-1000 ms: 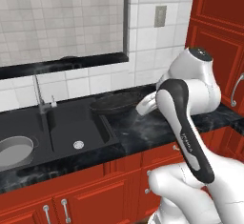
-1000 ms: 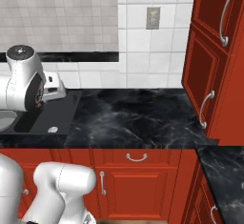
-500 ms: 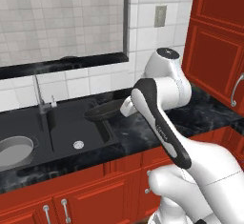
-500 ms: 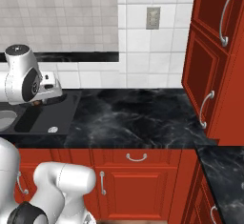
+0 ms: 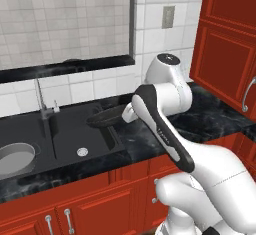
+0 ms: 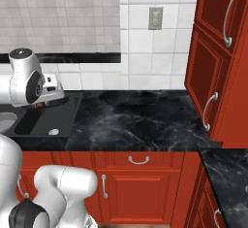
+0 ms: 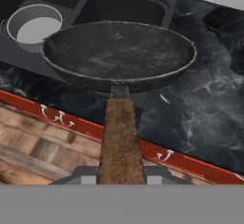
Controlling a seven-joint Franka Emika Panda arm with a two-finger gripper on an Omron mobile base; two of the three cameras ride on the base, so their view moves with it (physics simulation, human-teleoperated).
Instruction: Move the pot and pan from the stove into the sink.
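You see a glossy white arm of rounded, tube-like segments, with a black band along one link and a round dark-grey cap on its topmost joint.

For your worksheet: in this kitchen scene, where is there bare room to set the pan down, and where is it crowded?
Free: the sink's right basin, bare but for its drain; the dark countertop right of it. Crowded: the left basin, where the pot sits. The pan hangs over the sink's right edge.
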